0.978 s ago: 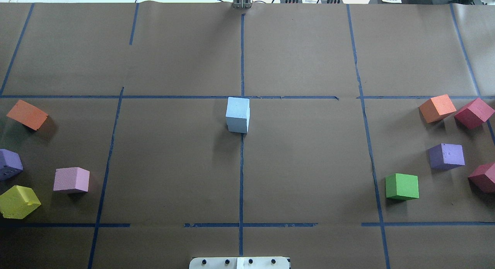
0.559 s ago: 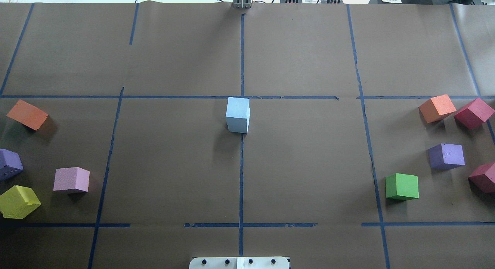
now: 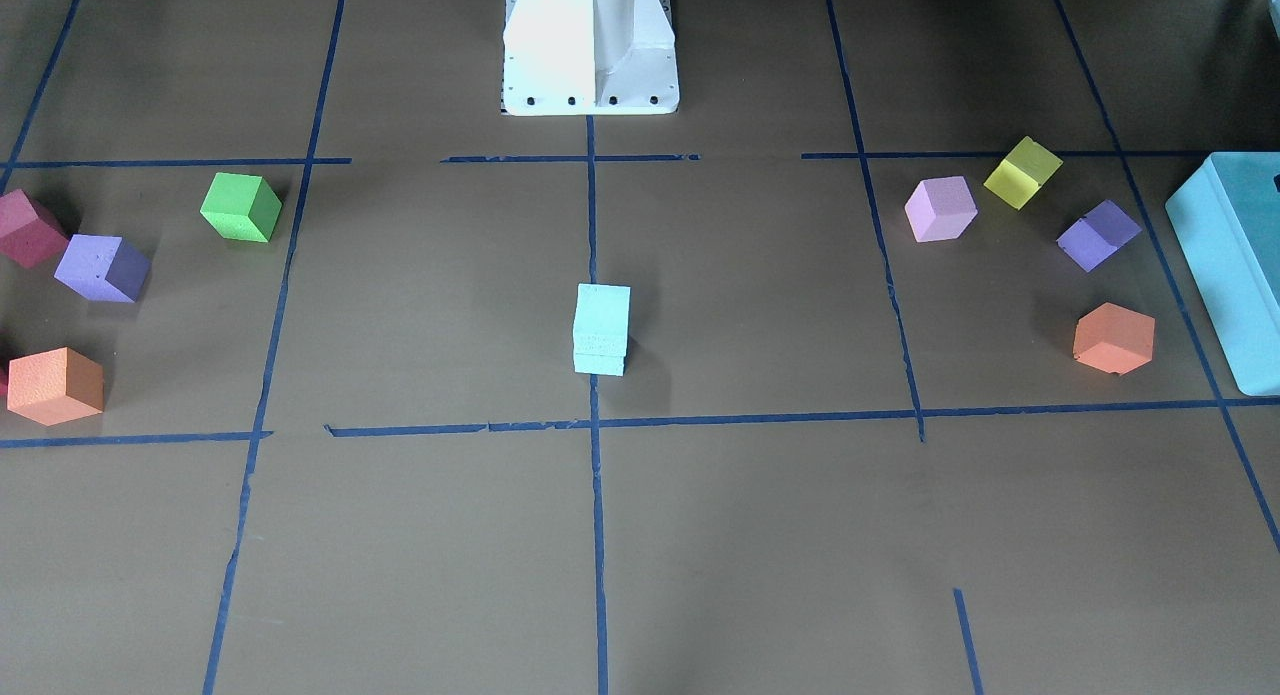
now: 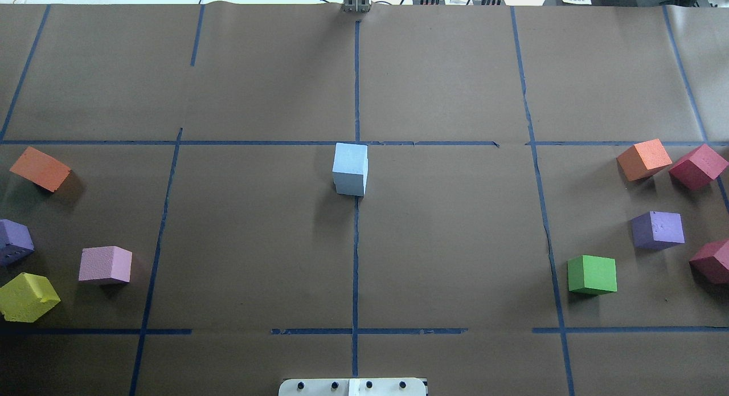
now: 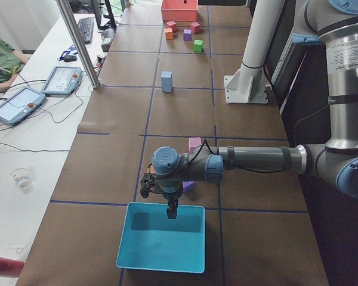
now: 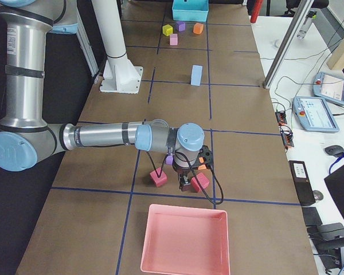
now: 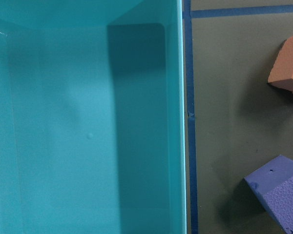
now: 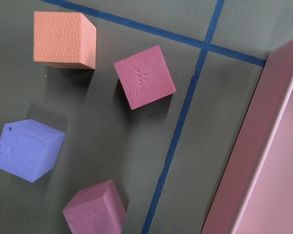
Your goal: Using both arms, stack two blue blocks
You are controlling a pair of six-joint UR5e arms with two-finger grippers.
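Note:
The two pale blue blocks [image 4: 350, 169] stand as one upright stack, one on the other, on the centre tape line; the stack also shows in the front view [image 3: 601, 330] and small in both side views [image 5: 166, 81] [image 6: 196, 75]. No gripper is near it. My left gripper [image 5: 170, 210] hangs over the teal box's near rim at the table's left end. My right gripper [image 6: 186, 182] hangs over red cubes by the pink tray at the right end. Both show only in side views, so I cannot tell whether they are open or shut.
Orange, purple, pink and yellow cubes [image 4: 105, 265] lie on the left, and orange, red, purple and green cubes [image 4: 592, 274] on the right. A teal box [image 3: 1230, 265] and a pink tray [image 6: 183, 240] sit at the table ends. A white pedestal [image 3: 590, 45] stands at the robot side.

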